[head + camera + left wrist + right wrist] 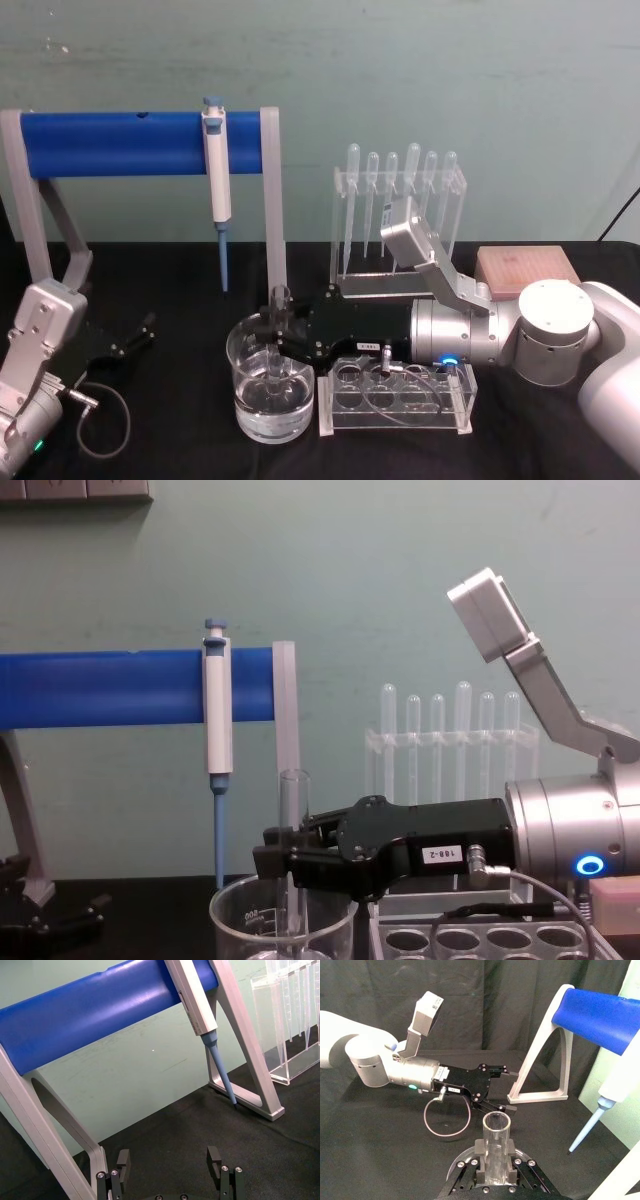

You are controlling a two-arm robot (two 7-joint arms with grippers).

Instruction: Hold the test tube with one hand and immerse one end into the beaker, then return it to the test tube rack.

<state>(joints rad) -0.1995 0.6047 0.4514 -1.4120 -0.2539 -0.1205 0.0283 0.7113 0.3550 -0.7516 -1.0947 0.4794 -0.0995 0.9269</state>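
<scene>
Right gripper (272, 852) is clamping the test tube (293, 805) mid-length, holding it upright so its lower end is dipping inside the beaker (232, 910) near the bench's front edge, beside the test tube rack (330, 408). Left gripper (135, 338) is idling spread open, front-left corner.

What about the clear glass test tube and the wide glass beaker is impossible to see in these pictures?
- Chest view: the lower edge cuts off the wide clear glass beaker, hiding the bottom end of the clear glass test tube.
- Right wrist view: the black right gripper covers the tube's lower part.
- Head view: through the beaker's glass, the depth of the tube's end is unclear.
</scene>
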